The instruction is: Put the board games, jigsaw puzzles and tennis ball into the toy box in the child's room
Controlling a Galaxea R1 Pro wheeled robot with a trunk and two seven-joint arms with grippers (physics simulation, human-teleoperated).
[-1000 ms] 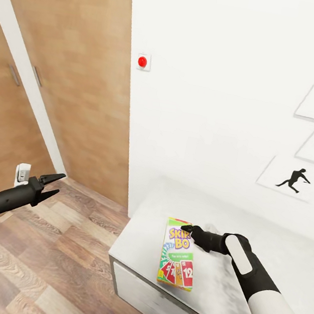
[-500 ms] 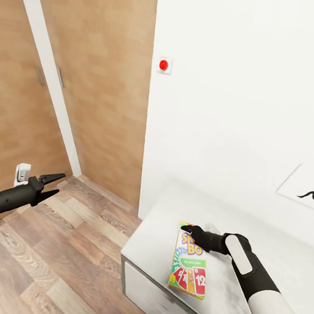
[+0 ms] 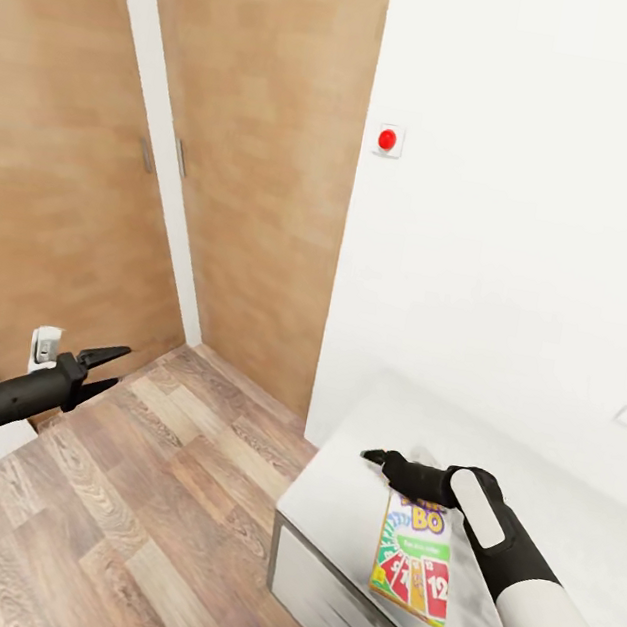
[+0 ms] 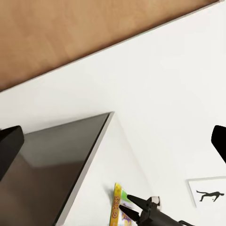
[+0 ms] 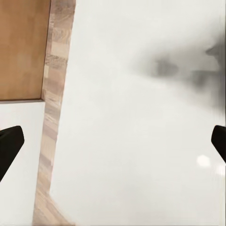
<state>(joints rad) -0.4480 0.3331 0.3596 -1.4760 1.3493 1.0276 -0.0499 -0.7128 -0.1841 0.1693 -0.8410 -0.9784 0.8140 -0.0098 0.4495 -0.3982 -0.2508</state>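
Here the pale surface (image 3: 371, 464) carries the SKIP-BO board game (image 3: 414, 557) lying flat near its front edge, just under the right gripper (image 3: 379, 459), whose jaws stand wide with nothing between them. The left gripper (image 3: 107, 369) hangs over the wood floor (image 3: 119, 516), jaws parted, empty. A careless nudge could slide the box off the edge. Readable: "BO", "12".

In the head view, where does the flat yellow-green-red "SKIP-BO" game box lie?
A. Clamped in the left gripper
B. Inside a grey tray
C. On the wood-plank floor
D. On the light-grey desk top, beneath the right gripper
D: the flat yellow-green-red "SKIP-BO" game box lies on the light-grey desk top, with the right gripper over its far end and the left gripper out over the floor.
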